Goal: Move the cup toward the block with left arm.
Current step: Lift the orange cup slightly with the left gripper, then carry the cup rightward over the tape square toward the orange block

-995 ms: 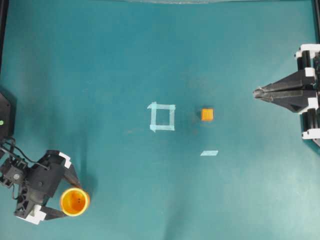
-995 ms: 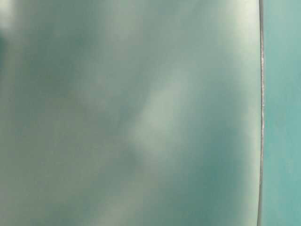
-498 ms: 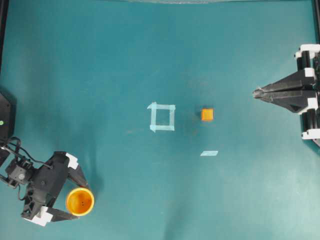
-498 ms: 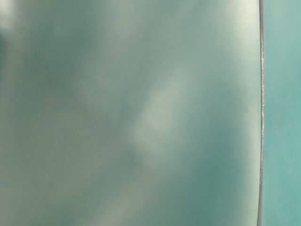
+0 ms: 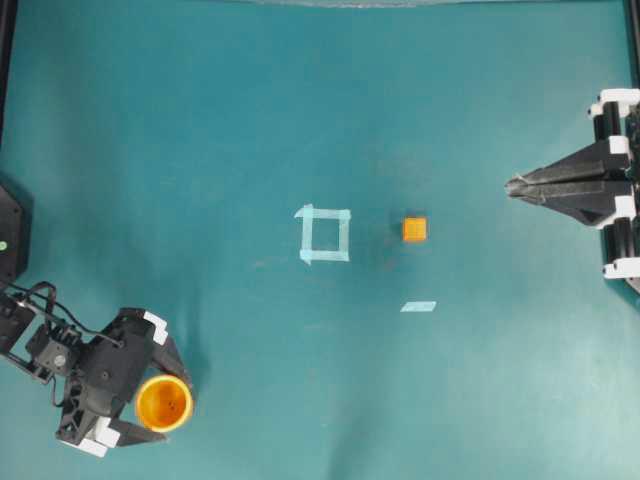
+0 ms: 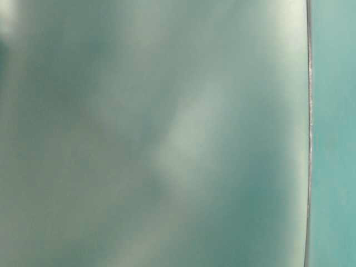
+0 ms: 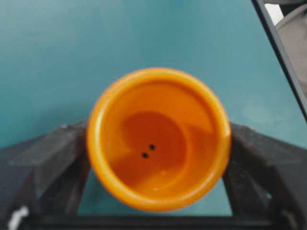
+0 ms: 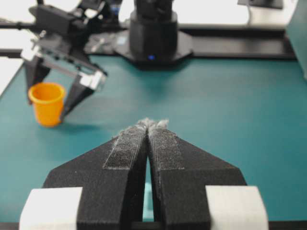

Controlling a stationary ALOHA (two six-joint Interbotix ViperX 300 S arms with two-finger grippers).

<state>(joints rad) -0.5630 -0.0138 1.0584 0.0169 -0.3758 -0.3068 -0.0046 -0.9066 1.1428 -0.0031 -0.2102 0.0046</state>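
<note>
Now the left pincer (image 5: 150, 405) hugged the cup (image 5: 164, 403) at the near left corner. It should have held snug and slid gently right toward the far-off block (image 5: 414, 229).

A blurred grey-green surface (image 6: 156, 133) fills the view, with a thin pale edge line (image 6: 309, 133) at right.

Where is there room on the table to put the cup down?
Most of the teal table is bare: the whole far half, and the stretch between the cup and the tape square. It is tighter around the block and tape strip.
</note>
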